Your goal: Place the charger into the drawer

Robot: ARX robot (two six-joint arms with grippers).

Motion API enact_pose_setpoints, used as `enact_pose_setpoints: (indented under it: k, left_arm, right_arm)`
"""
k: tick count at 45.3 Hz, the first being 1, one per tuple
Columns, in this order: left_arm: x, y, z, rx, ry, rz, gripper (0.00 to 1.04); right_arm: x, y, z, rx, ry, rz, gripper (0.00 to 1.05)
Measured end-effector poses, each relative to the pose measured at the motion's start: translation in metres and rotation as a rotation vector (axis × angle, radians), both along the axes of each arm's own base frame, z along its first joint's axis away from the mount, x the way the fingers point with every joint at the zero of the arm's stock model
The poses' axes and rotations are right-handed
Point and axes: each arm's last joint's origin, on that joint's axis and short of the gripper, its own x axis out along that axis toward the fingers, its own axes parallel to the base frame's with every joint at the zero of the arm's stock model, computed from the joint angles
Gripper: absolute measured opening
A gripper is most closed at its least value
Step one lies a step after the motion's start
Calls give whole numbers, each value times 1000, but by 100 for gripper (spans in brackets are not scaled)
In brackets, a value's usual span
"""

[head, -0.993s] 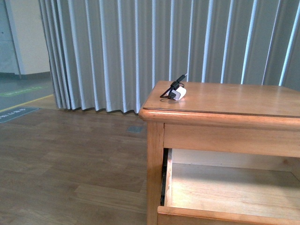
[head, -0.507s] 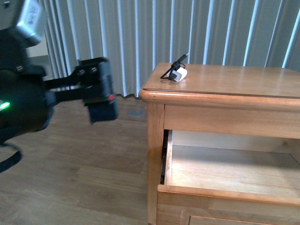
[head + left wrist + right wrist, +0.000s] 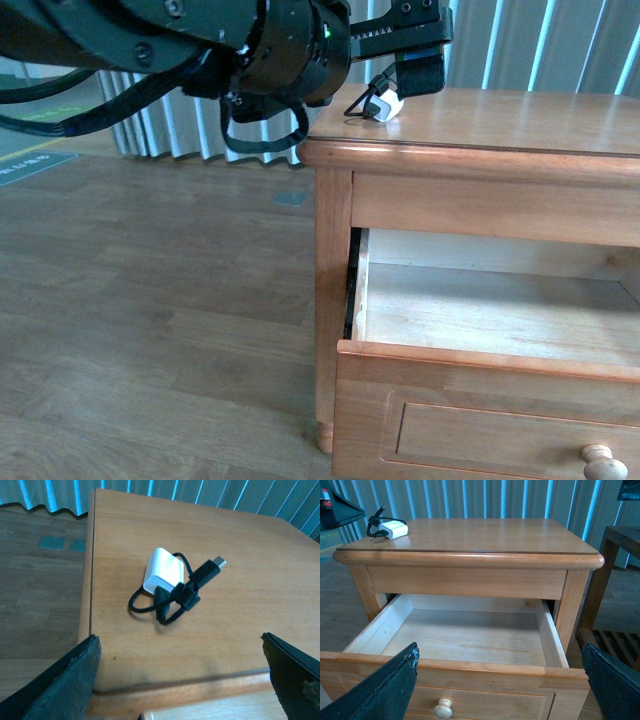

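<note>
The charger [image 3: 386, 104], a white cube with a looped black cable, lies on the nightstand top near its left edge. It shows in the left wrist view [image 3: 163, 572] and the right wrist view [image 3: 394, 529]. My left gripper [image 3: 412, 72] is open and empty, hovering just above and beside the charger; in its wrist view [image 3: 179, 642] the charger lies ahead of the wide-apart jaws. The drawer [image 3: 470, 395] is pulled open, its pale interior bare, with its knob [image 3: 603, 464] at the front. My right gripper [image 3: 500, 652] is open in front of the drawer [image 3: 470, 668].
The nightstand top [image 3: 520, 115] is otherwise bare. Grey curtains [image 3: 520, 45] hang behind it. Wooden floor [image 3: 150, 300] lies to the left. A darker wooden stand with a slatted shelf [image 3: 620, 580] is beside the nightstand.
My left arm has swung in from the left and up, and its gripper now sits over the charger. The front view has dropped, showing more of the drawer front.
</note>
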Motion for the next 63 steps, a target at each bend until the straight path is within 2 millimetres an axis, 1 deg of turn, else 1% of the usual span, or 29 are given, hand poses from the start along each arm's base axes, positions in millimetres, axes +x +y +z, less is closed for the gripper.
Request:
enact_pose_setpoints:
  k: [4,10,17,29,34,36,41,42,46,50,53,58,62,63]
  left_arm:
    - [20,-9,4,-4,1,5,99]
    - [38,-16,4,-1,-4,9,99]
    - [52,-21,0,17,5,15,99]
    - [75,-36,-17,40,38,16,99]
    - [81,-42,-16,54,40,9,98]
    - [82,-44,-16,57,41,7,94]
    - [82,-48,-15,73,48,2,78]
    - [82,-48,-15,74,49,1,76]
    - [81,-50,-16,78,48,13,62]
    - [79,-51,-19,79,46,19,42]
    - [76,-50,-19,76,41,20,37]
    - [69,-46,-17,74,36,22,35]
    - [62,-43,-13,77,32,22,23]
    - [61,-43,-14,76,32,22,21]
  right_arm:
    - [0,0,0,0,0,0,96]
    - [0,0,0,0,0,0,96]
    - [0,0,0,0,0,0,96]
    - [0,0,0,0,0,0,96]
    - [0,0,0,0,0,0,96]
    - [0,0,0,0,0,0,96]
    - [0,0,0,0,0,0,96]
    - [0,0,0,0,0,0,96]
    - [0,0,0,0,0,0,96]
    - [0,0,0,0,0,0,96]
    - [0,0,0,0,0,0,96]
    - [0,0,0,0,0,0,96]
    - [0,0,0,0,0,0,96]
    - [0,0,0,0,0,0,96]
